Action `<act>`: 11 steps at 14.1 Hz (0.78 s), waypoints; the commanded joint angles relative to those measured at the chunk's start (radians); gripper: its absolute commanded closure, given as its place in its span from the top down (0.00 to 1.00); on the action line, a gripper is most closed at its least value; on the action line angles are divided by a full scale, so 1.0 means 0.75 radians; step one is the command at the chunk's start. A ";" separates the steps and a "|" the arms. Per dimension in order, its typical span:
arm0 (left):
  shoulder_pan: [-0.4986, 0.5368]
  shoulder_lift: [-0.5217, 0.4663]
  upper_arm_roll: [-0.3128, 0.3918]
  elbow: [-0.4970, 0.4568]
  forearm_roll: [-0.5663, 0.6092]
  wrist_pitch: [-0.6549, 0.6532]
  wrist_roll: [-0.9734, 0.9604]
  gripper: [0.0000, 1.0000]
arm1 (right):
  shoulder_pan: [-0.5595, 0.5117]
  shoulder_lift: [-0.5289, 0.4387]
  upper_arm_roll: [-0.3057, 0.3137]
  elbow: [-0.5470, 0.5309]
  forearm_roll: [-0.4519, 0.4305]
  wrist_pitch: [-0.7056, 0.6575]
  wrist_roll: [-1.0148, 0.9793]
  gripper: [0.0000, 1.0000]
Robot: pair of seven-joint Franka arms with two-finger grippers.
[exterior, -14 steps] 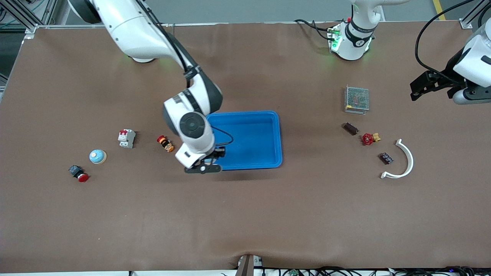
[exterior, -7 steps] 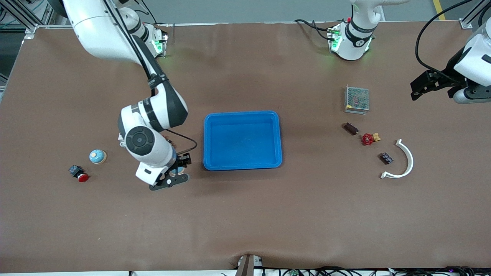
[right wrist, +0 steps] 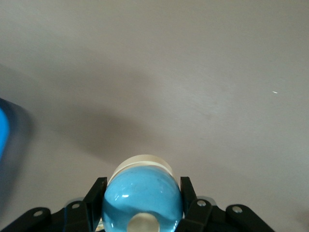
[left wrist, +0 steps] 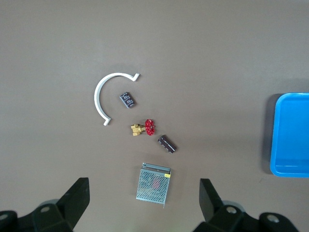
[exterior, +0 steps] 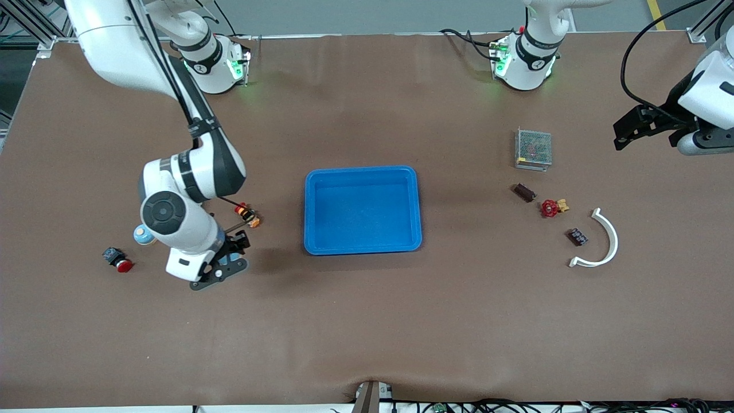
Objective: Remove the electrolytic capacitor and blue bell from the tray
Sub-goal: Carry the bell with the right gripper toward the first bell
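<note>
The blue domed bell (exterior: 141, 235) with a cream base is held in my right gripper, above the table toward the right arm's end. In the right wrist view the bell (right wrist: 142, 191) fills the gap between the fingers of my right gripper (right wrist: 142, 200), which is closed on it and holds it. In the front view the right gripper (exterior: 189, 268) carries the bell above the table. The dark brown cylindrical capacitor (exterior: 524, 192) lies toward the left arm's end; it shows in the left wrist view (left wrist: 167, 143). My left gripper (exterior: 624, 131) waits open and empty, high over that end (left wrist: 143, 200).
A blue tray (exterior: 362, 171) stands mid-table. An orange-red button (exterior: 248, 214) and a red push button (exterior: 117, 260) lie near the right arm. A mesh metal box (exterior: 533, 149), red valve (exterior: 550, 207), black component (exterior: 577, 236) and white curved piece (exterior: 609, 241) surround the capacitor.
My right arm has swung from the tray's corner toward its own end of the table with the bell and now covers the circuit breaker. The left arm has not moved.
</note>
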 commanded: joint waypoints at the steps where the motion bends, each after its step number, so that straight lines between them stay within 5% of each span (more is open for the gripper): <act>1: 0.002 -0.015 0.001 -0.007 -0.019 -0.001 0.015 1.00 | -0.073 -0.093 0.025 -0.224 -0.029 0.176 -0.087 0.54; 7: 0.004 -0.011 0.001 -0.005 -0.019 -0.001 0.013 1.00 | -0.132 -0.095 0.025 -0.492 -0.027 0.506 -0.141 0.54; 11: 0.004 -0.009 0.003 -0.005 -0.017 -0.001 0.013 1.00 | -0.204 -0.067 0.029 -0.515 -0.027 0.578 -0.249 0.54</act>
